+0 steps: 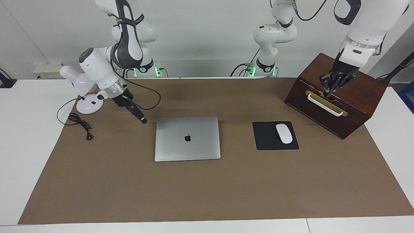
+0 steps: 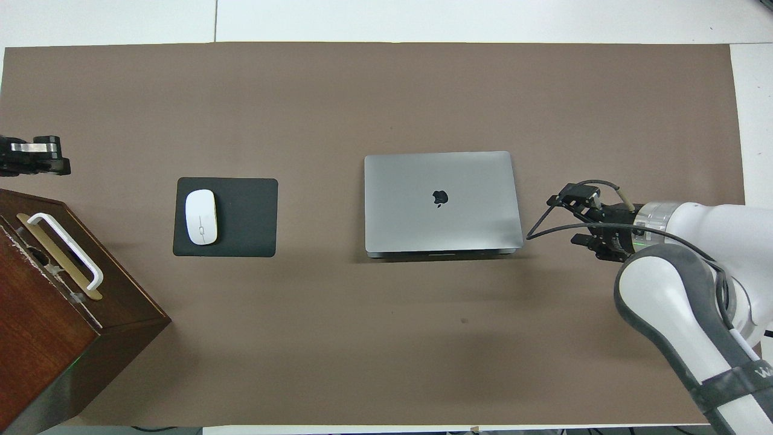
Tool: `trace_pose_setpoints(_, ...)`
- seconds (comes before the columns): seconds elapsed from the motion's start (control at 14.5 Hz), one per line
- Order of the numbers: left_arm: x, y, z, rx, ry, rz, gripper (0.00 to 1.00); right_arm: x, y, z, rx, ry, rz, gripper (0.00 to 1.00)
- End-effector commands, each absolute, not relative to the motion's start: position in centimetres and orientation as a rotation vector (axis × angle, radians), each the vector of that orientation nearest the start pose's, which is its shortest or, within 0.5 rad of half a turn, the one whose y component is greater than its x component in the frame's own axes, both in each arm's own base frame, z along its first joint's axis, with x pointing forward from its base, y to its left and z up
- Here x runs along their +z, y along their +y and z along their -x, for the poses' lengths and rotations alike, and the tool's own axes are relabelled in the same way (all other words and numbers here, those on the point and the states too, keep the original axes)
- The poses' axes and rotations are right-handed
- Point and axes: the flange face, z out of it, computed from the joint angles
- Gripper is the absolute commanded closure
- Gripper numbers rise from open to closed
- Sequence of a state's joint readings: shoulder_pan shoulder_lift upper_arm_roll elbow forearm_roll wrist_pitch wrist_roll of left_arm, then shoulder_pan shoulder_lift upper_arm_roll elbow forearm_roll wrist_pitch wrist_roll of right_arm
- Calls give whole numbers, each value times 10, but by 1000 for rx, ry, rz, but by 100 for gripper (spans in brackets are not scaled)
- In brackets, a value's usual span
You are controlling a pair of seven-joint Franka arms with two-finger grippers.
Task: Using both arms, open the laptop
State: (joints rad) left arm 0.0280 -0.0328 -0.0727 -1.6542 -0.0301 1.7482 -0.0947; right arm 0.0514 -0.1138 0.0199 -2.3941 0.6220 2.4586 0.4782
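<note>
The silver-grey laptop [image 1: 187, 139] lies shut and flat on the brown mat, apple logo up; it also shows in the overhead view [image 2: 441, 202]. My right gripper [image 1: 142, 120] hangs low just off the laptop's corner at the right arm's end, apart from it, its fingers open and empty; it also shows in the overhead view [image 2: 531, 235]. My left gripper [image 1: 328, 92] is far from the laptop, over the wooden box beside its white handle; only its tip shows in the overhead view [image 2: 36, 157].
A black mouse pad [image 1: 275, 136] with a white mouse [image 1: 284, 133] lies beside the laptop toward the left arm's end. A brown wooden box [image 1: 352, 97] with a white handle [image 1: 325, 105] stands there too. A white desk lamp [image 1: 82, 94] and its cable [image 1: 81, 124] are at the right arm's end.
</note>
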Motion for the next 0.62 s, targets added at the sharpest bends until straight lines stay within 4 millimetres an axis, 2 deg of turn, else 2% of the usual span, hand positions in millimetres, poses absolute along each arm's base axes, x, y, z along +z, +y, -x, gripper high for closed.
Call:
trace_pose_setpoints(0.0, 598, -48, -536, -252, -35, 3194, 100, 370, 46, -496, -143, 1143, 2377, 3)
trace_pose_setpoints(0.28, 553, -90, -502, -425, 89, 3194, 100, 362, 65, -500, -185, 1219, 2269, 2)
trace_pose_setpoints(0.55, 514, -124, -469, -525, 206, 3186, 100, 353, 65, -503, -220, 1245, 2266, 2)
